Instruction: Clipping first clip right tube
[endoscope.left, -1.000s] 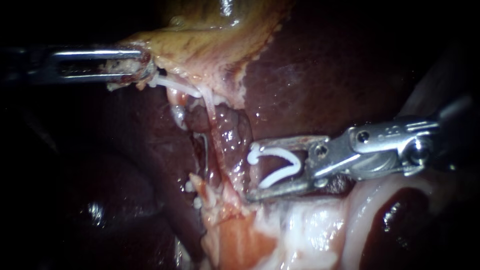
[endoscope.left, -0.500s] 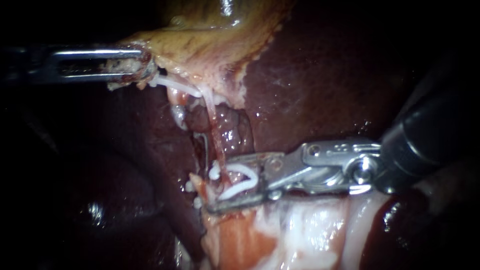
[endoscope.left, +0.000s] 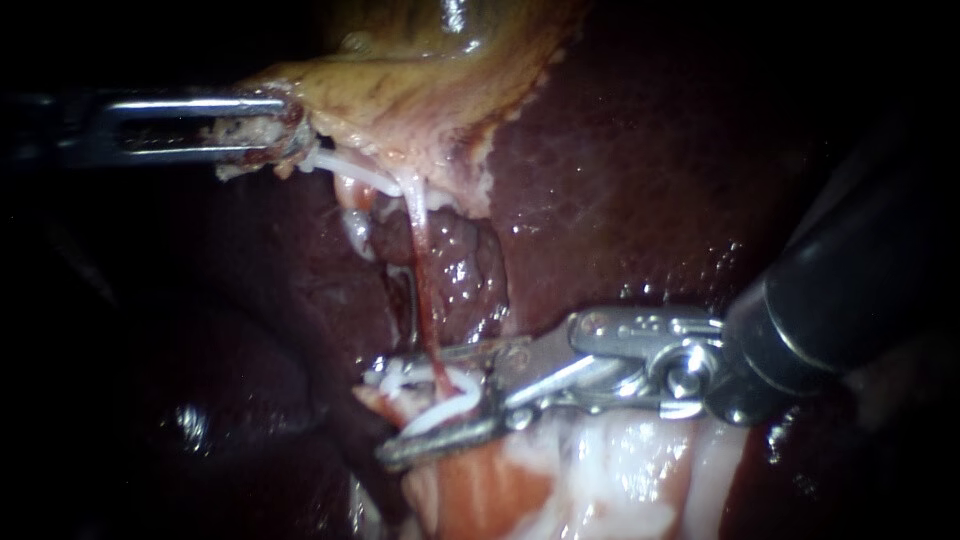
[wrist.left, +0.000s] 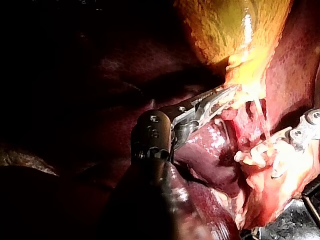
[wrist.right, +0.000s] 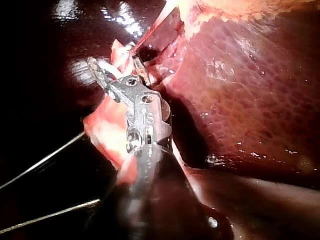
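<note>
Right instrument (endoscope.left: 379, 413) advanced — clip (endoscope.left: 452, 404) astride tube (endoscope.left: 423, 300), jaw tips half-buried.

Dark red liver (endoscope.left: 640, 150), glossy and wet, yellowish gallbladder (endoscope.left: 420, 90) lying against its upper surface

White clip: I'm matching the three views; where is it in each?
Endoscope: clip lower centre, around the tube, held by the right tool.
Left wrist: clip beside the left tool, by the right tool.
Right wrist: clip between the right tool's jaws.
Shared landmark: the right tool.
</note>
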